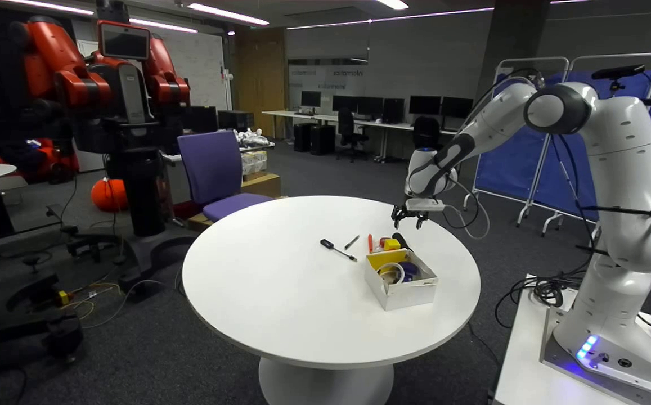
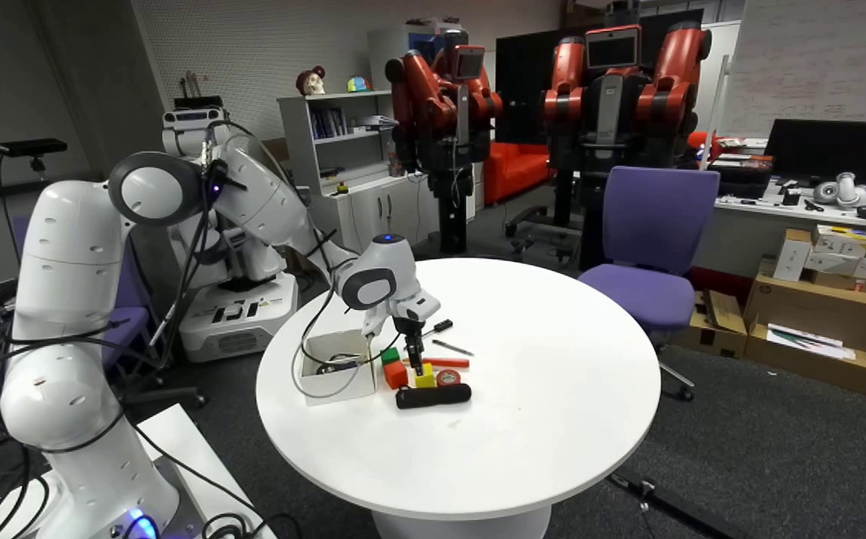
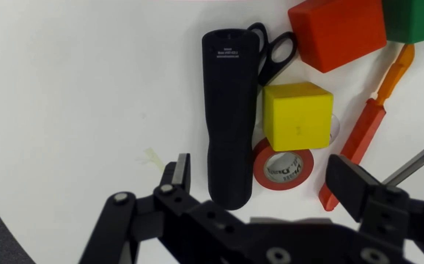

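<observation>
See a round white table (image 1: 280,292) in both exterior views, with a white arm (image 1: 626,140) bent over its top. Notice an open white box (image 1: 412,295) near the table's edge. Find the claw (image 3: 258,165) spread wide, fingers (image 3: 180,172) well apart, hovering over the table just beside the box, clear of everything below. Spot beneath, in the wrist view, a long black handset (image 3: 230,117) lying flat, with small pale print at one end. Pick out a red block (image 3: 338,33) and a green block (image 3: 415,18) close together, upper right. Meet a smooth yellow block (image 3: 298,119) just beside the handset, with a faint mark on one face. Observe black scissors (image 3: 269,74), loops between the handset and the red block, blades hidden. Trace alongside a slim red stick (image 3: 360,135) with an orange end. Look down on a roll of red tape (image 3: 308,165), flat beside the handset, pale centre printed, rim partly hidden by the yellow block. Catch a grey pen (image 3: 417,161) partly behind one finger.
</observation>
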